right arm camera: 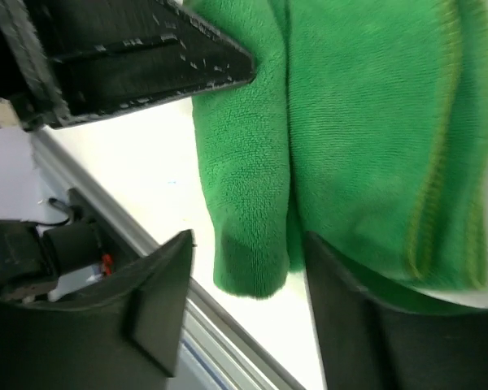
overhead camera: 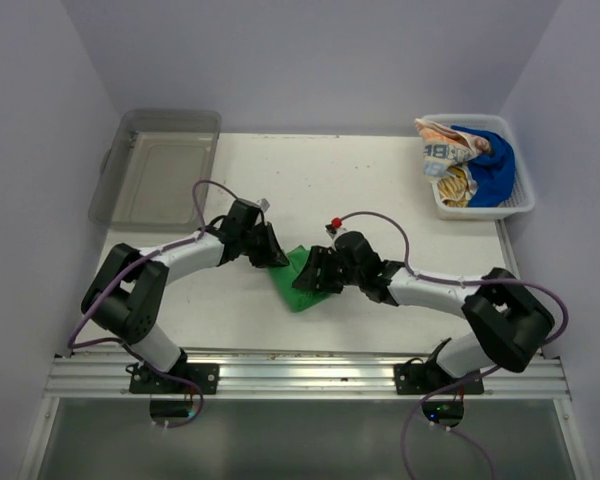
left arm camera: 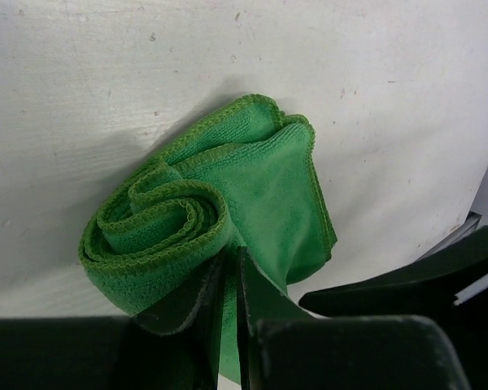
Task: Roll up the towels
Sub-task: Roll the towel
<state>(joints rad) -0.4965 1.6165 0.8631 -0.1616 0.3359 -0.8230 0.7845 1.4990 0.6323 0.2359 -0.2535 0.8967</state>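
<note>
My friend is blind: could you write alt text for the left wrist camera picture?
A green towel, partly rolled into a spiral, lies on a white table. The left end effector pinches its near edge at the bottom of the picture.

A plain bright green towel [overhead camera: 298, 287] on a white table [overhead camera: 310, 180]. Far right, a white basket [overhead camera: 480, 212] holds an orange-and-white towel [overhead camera: 438, 148] with printed blocks, a deep blue towel [overhead camera: 497, 168] and a yellow-tan patterned towel [overhead camera: 456, 186]. Far left, a clear grey bin [overhead camera: 160, 170]. The left arm [overhead camera: 180, 262] and right arm [overhead camera: 430, 292] are black and white, with purple cables [overhead camera: 202, 192].
</note>
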